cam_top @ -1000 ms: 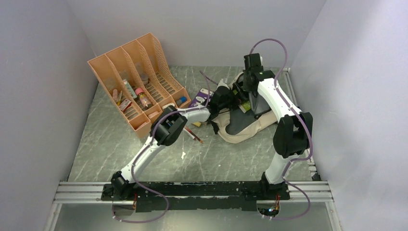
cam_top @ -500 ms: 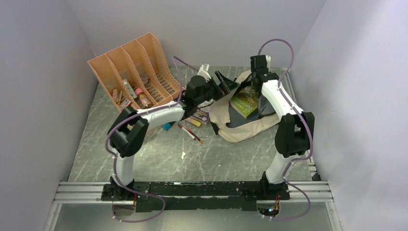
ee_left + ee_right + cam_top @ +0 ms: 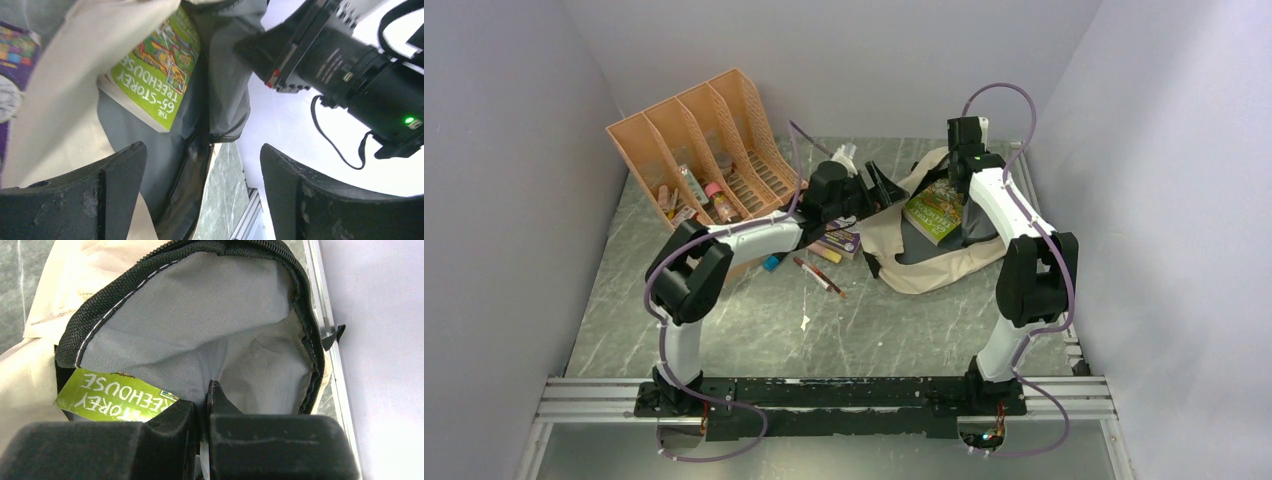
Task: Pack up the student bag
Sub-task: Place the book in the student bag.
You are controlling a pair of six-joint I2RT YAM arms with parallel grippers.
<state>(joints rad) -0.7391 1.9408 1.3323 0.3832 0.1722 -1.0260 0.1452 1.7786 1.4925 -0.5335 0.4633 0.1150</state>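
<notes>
1. The student bag (image 3: 924,265) lies slumped at the far right of the worktop (image 3: 754,330). It is beige, and its zipped mouth gapes to show grey lining.
2. A green book (image 3: 932,210) sits half inside.
3. The right tool (image 3: 207,390) is clamped shut, apparently pinching the rim so the mouth stays open.
4. The left tool (image 3: 200,155) hovers beside the opening, spread wide and empty, probably free to fetch the loose pens (image 3: 819,275).

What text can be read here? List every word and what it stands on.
"THE 65-STOREY TREEHOUSE": cover of the green book, lying on the grey lining of the student bag.
"OREY", "EEHOUSE": the same title, partly hidden, in the right wrist view.
The purple box: print too blurred to read.
The bottles in the orange organizer: labels too small to read.
</notes>
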